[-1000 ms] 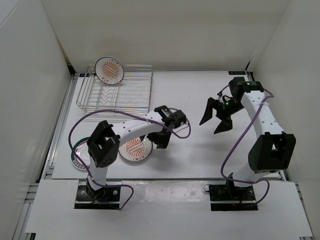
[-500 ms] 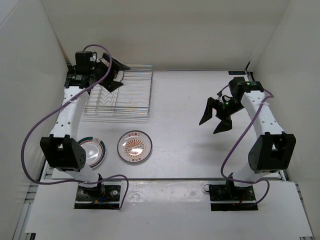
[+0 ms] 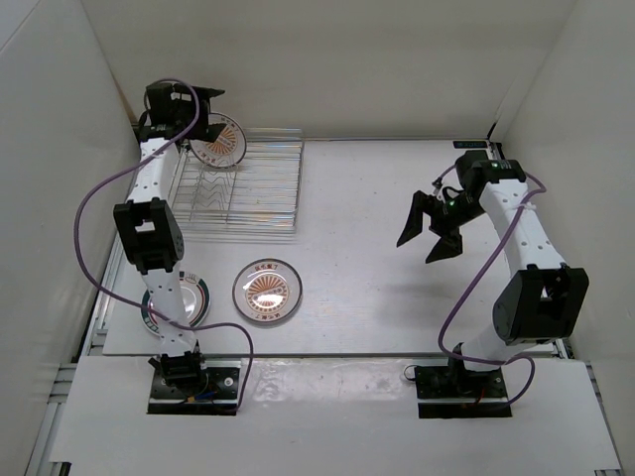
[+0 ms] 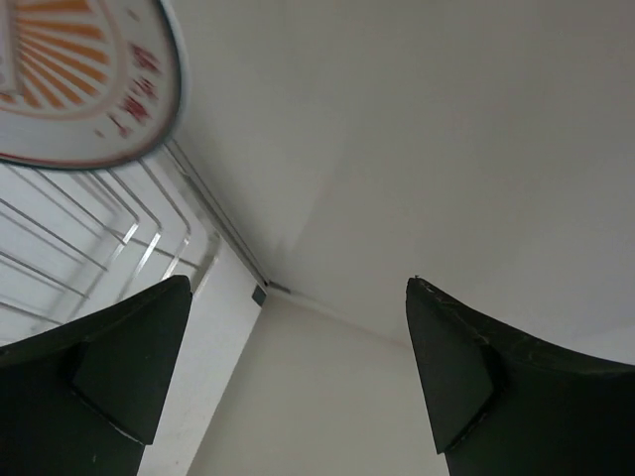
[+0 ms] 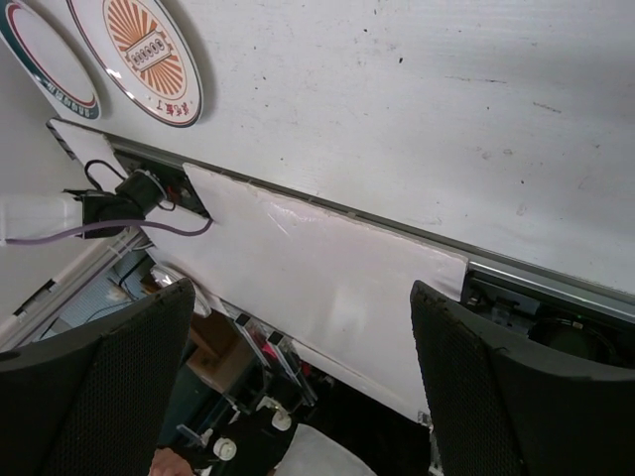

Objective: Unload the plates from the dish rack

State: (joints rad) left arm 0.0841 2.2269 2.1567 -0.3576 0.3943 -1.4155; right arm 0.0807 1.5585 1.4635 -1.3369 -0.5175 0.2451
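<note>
Well, the left pincer [image 3: 206, 112] is up at the far left corner of the dish rack [image 3: 253, 188], jaws spread wide and holding nothing. Just beside it, one orange sunburst plate [image 3: 218, 142] stands on edge among the tines at that far corner. In the left wrist view the plate's [image 4: 79, 79] rim sits above the left finger, with clear space between the two black fingertips [image 4: 139, 347]. From above I can't quite say whether a finger brushes the plate.

Two plates lie flat on the table [image 3: 367, 198] near the arms' bases. They are another sunburst plate [image 3: 266, 290] and, to its left, the green-rimmed plate [image 3: 189, 297], which is partly hidden behind the left arm.

Over on the right half of the table, well apart from the rack, the right pincer [image 3: 425, 243] hangs above the surface, released and empty.
</note>
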